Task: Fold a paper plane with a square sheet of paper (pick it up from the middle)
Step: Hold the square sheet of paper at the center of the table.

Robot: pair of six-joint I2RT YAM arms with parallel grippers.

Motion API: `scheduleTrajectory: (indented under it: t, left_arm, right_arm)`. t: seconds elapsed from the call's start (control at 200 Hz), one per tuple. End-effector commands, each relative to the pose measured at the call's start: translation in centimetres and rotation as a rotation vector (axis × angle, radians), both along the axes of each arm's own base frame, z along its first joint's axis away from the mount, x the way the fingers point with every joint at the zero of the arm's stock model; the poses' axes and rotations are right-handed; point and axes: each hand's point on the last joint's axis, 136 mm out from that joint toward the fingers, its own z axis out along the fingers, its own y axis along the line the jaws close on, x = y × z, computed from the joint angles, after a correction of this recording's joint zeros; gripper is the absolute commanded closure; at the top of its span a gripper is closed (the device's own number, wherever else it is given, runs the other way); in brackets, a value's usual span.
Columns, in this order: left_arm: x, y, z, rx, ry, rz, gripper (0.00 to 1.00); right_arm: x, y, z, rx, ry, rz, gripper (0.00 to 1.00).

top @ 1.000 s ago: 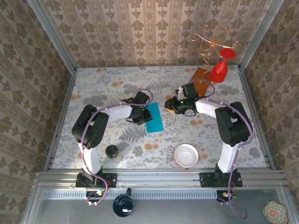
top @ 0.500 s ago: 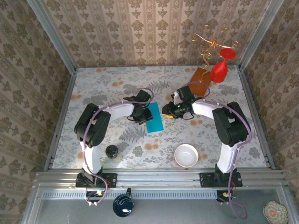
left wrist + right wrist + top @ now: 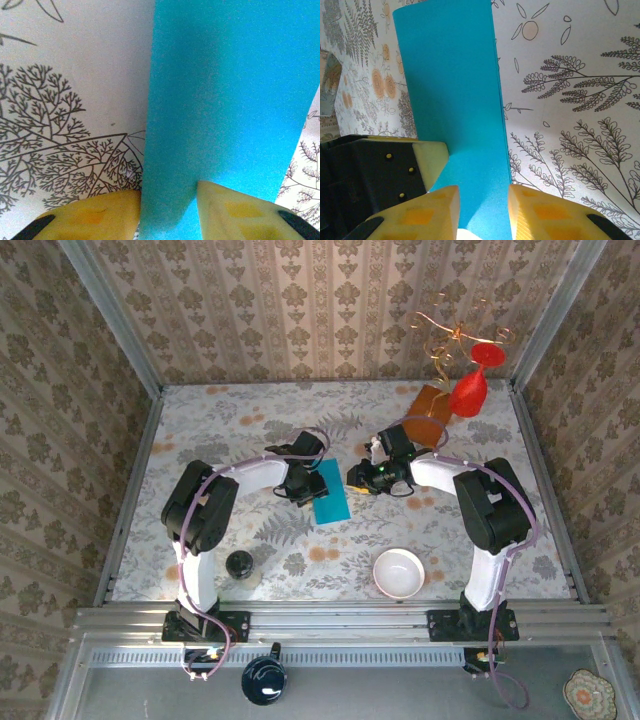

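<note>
The square sheet of paper (image 3: 331, 495) is teal-blue and lies flat on the patterned table as a narrow rectangle; no pointed paper plane shape shows. My left gripper (image 3: 303, 483) is low at the sheet's left long edge. In the left wrist view the left gripper (image 3: 169, 200) is open, one yellow finger (image 3: 95, 220) on the cloth beside the paper (image 3: 225, 90) and the other on it. My right gripper (image 3: 360, 478) is just right of the sheet's right long edge. In the right wrist view the right gripper (image 3: 484, 200) is open, with its fingers pointing toward the paper (image 3: 455, 85).
A white bowl (image 3: 398, 573) sits near the front right and a small black cup (image 3: 238, 563) near the front left. An orange-brown board (image 3: 428, 403) and a red glass-shaped ornament (image 3: 468, 390) stand at the back right. Walls enclose the table.
My right gripper has moved left toward the sheet's right long edge and its jaws have narrowed slightly. The left jaws have widened a little. The paper has stayed put.
</note>
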Motion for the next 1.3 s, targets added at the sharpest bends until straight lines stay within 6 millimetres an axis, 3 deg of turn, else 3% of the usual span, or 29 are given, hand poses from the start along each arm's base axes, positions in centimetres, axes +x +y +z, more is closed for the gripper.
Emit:
scheduleTrajectory:
  t: [0.0,0.18,0.42,0.775,0.96,1.29]
  left_arm:
    - [-5.0,2.2,-8.3,0.147,0.192,-0.049,0.60]
    - [-5.1,2.4,-8.4,0.156,0.203,-0.038,0.60]
    - [-5.2,2.4,-8.7,0.156,0.210,-0.033,0.59]
    - [-5.3,2.2,-8.8,0.146,0.215,-0.036,0.59]
    - [-5.2,2.1,-8.7,0.143,0.211,-0.038,0.59]
    - [-4.6,1.8,-7.6,0.129,0.185,-0.048,0.59]
  right_arm:
    - [0.0,0.4,-0.3,0.002,0.005,0.025,0.67]
    - [0.4,0.4,0.2,0.005,-0.011,0.019,0.68]
    - [0.3,1.9,0.3,0.035,-0.008,0.070,0.71]
    - [0.2,4.6,-0.9,0.076,0.042,0.168,0.85]
    - [0.2,4.6,-2.6,0.046,0.087,0.178,0.89]
    - [-1.2,1.8,-7.6,-0.117,0.181,0.145,0.92]
